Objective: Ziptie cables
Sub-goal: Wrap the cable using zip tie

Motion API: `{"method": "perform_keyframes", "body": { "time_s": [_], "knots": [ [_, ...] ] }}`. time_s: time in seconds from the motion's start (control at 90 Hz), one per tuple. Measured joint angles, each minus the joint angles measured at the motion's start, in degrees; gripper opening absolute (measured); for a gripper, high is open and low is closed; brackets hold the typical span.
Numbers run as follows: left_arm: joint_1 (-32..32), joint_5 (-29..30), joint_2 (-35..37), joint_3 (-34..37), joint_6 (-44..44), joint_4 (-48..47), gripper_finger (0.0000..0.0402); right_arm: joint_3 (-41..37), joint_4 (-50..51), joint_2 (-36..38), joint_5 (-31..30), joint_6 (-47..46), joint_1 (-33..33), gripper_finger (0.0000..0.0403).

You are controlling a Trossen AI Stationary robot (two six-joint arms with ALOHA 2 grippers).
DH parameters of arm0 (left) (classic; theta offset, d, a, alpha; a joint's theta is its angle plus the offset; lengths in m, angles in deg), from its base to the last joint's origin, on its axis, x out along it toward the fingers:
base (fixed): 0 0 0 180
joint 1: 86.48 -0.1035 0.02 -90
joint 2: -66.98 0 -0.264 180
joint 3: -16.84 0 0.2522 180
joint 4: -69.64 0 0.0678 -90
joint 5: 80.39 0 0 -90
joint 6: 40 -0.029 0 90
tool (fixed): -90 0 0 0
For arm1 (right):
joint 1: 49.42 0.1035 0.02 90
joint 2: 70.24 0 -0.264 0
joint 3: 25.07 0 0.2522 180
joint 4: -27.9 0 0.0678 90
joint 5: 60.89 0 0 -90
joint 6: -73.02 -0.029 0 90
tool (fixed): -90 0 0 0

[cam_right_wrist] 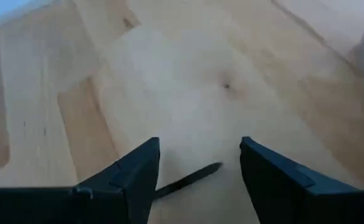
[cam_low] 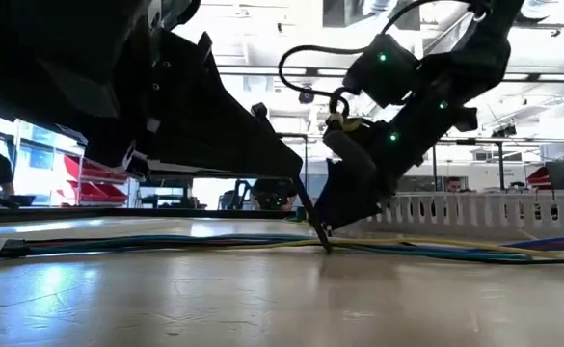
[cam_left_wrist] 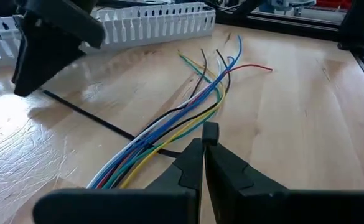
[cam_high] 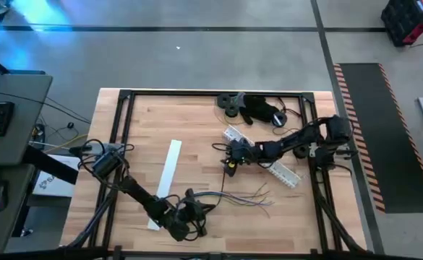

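Loosely fanned cables (cam_left_wrist: 169,127), left gripper (cam_left_wrist: 203,149) closed beside, seemingly touching.

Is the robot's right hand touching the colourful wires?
Apart. The left wrist view shows the right hand hanging over bare wood well to one side of the cables; the high view shows it short of their fanned ends too.

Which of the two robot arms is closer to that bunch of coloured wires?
The left. The left gripper sits at one end of the cables, seemingly on them. The right gripper hovers farther up the table, apart from them.
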Motion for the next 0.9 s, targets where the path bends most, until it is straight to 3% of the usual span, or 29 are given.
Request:
{"method": "perform_keyframes", "body": {
  "time_s": [0.222,0.356,0.478,0.611,0.733,0.9],
  "knots": [
    [-0.17,0.02,0.0,0.0,0.44,-0.07,0.0,-0.18,-0.2,3.97,-5.85,9.23,0.78,0.0203],
    [-0.15,0.08,0.0,0.0,0.58,-0.1,0.0,-0.17,-0.01,7.99,-8.72,9.09,3.48,0.0203],
    [-0.15,0.15,0.0,0.0,0.86,-0.15,0.0,-0.03,2.19,9.85,-6.37,1.09,7.3,0.0203],
    [-0.15,0.13,0.0,0.0,0.9,-0.15,0.0,-0.07,13.88,9.27,-1.31,-7.81,11.24,0.0203],
    [-0.15,0.13,0.0,0.0,0.9,-0.06,0.0,-0.11,26.03,9.27,-5.93,-14.17,13.91,0.0199],
    [-0.33,0.15,0.0,0.0,0.57,-0.04,0.0,-0.1,34.44,9.32,-12.51,-19.18,13.18,0.0182]
  ]
}}
